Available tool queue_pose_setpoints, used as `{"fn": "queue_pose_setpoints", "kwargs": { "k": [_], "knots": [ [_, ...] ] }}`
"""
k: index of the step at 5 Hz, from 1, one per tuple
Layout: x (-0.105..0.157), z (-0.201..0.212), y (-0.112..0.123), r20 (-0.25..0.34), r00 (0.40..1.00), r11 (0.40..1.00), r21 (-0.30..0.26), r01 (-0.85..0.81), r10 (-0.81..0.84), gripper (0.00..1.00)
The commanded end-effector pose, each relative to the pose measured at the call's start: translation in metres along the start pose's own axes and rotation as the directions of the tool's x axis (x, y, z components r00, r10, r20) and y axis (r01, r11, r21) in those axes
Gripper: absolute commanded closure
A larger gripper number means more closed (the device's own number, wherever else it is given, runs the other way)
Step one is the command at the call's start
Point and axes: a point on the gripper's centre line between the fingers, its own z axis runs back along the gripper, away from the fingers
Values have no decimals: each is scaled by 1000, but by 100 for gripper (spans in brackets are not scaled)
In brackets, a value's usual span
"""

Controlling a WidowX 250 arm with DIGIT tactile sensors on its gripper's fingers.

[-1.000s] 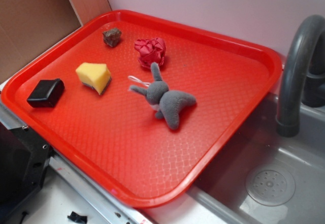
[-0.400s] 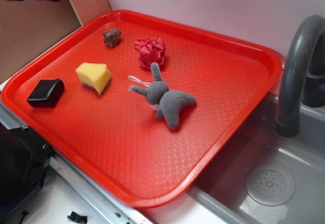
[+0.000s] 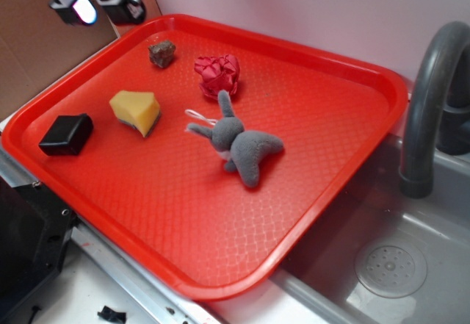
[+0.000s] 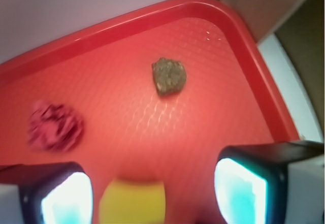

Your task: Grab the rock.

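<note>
Tool (image 4: 152,191) high over the tray's far-left corner, fingers (image 4: 244,188) spread apart, nothing between them; rock (image 4: 169,75) ahead of it on the red tray (image 3: 330,155), near the back rim, apart from the red ball (image 3: 218,74) and yellow sponge (image 3: 136,111); I judge approach step; next I must advance and descend, centred over the rock.
</note>
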Motion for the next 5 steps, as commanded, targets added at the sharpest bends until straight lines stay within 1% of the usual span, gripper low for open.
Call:
{"fn": "queue_pose_setpoints", "kwargs": {
  "k": [1, 2, 3, 4, 5],
  "knots": [
    [46, -43, 14, 34, 999, 999, 34, -1, 0, 0],
    [55, -56, 21, 6, 1000, 998, 60, -11, 11, 0],
    [58, -72, 22, -27, 1000, 997, 76, 3, -1, 0],
    [57, -83, 21, -66, 998, 995, 101, 6, 1, 13],
    [55, -86, 19, -76, 997, 994, 105, 0, 8, 100]
  ]
}}
